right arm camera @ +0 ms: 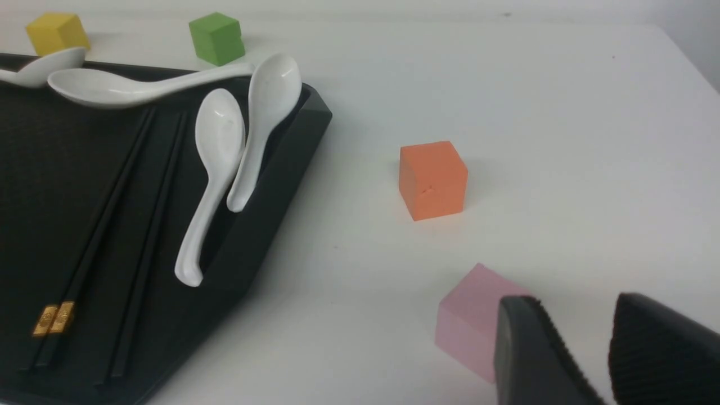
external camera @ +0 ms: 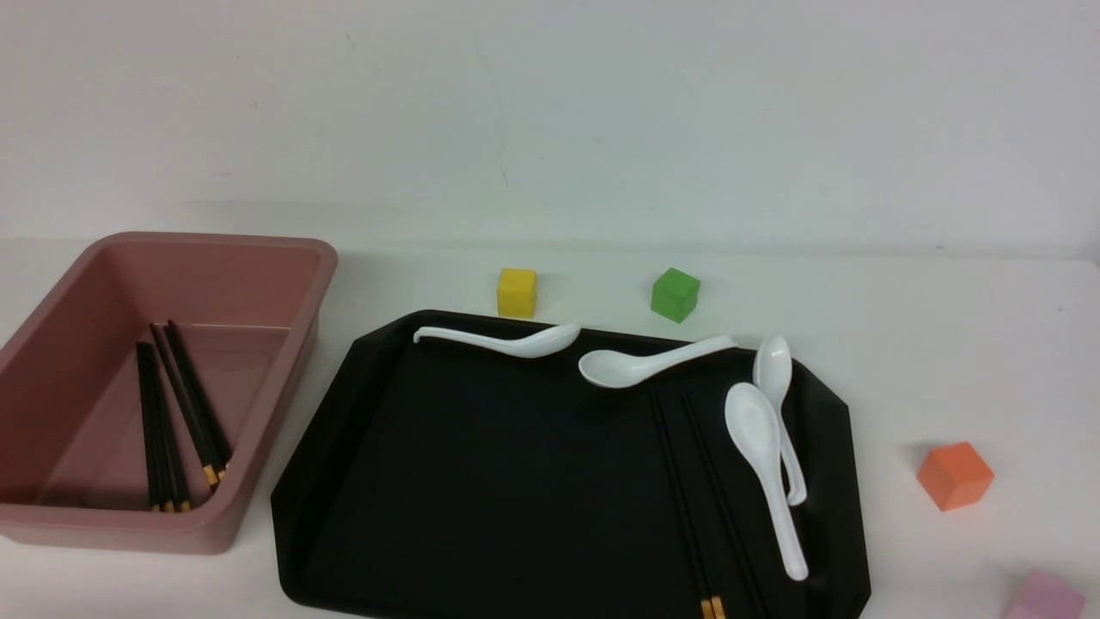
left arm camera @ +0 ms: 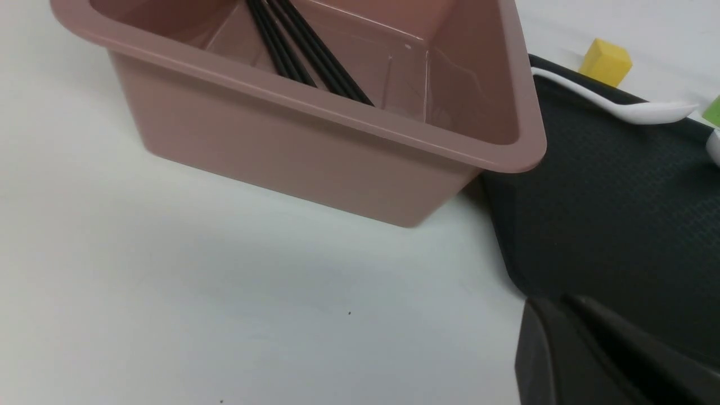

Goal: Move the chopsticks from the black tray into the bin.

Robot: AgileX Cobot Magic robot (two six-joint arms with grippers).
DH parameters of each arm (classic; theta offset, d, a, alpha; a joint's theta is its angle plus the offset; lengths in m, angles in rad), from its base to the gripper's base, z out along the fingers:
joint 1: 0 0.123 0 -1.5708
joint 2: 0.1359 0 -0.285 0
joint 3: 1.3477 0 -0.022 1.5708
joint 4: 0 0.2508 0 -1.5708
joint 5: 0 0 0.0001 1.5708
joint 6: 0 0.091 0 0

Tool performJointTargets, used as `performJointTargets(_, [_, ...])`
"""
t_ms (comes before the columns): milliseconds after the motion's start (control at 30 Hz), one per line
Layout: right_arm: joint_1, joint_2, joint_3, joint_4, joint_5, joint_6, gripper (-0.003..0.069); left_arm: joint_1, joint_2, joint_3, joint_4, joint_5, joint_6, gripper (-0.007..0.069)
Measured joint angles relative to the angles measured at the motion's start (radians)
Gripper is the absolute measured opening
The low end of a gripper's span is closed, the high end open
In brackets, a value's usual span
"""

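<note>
One pair of black chopsticks [external camera: 687,481] with gold bands lies on the right half of the black tray [external camera: 481,464], also in the right wrist view [right arm camera: 112,191]. Two more pairs of chopsticks [external camera: 185,413] lie inside the pink bin [external camera: 51,344] at the left, also in the left wrist view [left arm camera: 304,50]. Neither gripper shows in the front view. My left gripper [left arm camera: 557,301] is shut and empty, low by the tray's near left corner [left arm camera: 619,214], in front of the bin [left arm camera: 315,146]. My right gripper [right arm camera: 568,304] is open and empty, beside a pink cube [right arm camera: 469,326], right of the tray [right arm camera: 45,169].
Several white spoons [external camera: 760,447] lie along the tray's back and right side, two close beside the chopsticks. A yellow cube [external camera: 516,292] and a green cube [external camera: 675,294] stand behind the tray. An orange cube [external camera: 954,475] and the pink cube [external camera: 1044,597] stand to its right.
</note>
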Motion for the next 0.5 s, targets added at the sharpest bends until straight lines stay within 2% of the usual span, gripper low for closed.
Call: performJointTargets(500, [0.000, 0.000, 0.000, 0.000, 0.000, 0.000, 0.0240, 0.000, 0.000, 0.000, 0.001, 0.000, 0.000, 0.0026])
